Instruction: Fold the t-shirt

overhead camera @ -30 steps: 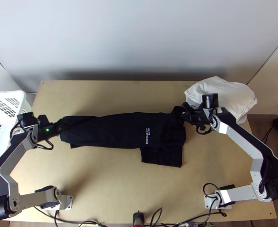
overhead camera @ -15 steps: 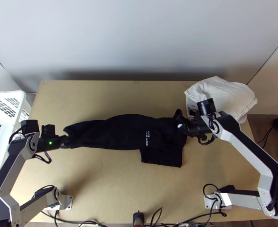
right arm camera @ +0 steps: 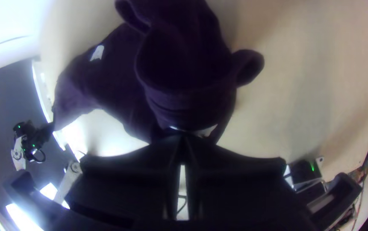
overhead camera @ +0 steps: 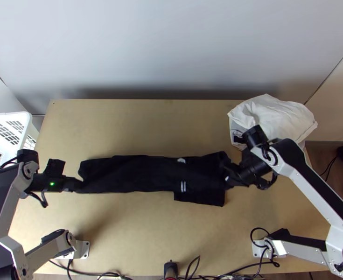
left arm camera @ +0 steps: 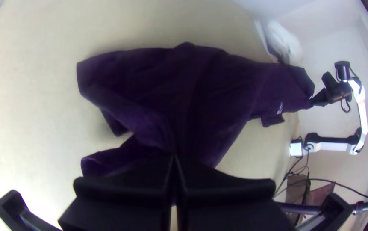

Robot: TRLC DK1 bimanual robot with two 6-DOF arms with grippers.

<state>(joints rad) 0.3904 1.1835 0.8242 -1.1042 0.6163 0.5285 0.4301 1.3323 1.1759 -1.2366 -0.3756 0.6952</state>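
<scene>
2 ends of blk T-shirt pinched, L gripper, R gripper

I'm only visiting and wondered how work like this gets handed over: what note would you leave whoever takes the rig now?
Left gripper: fingers shut on one end of the black t-shirt.
Right gripper: fingers shut on the other end.
T-shirt: long, narrow strip between them, a squarish flap jutting out near the right gripper.
Done: apparently folded lengthwise.
To do: probably smooth it, then fold it shorter.
</scene>
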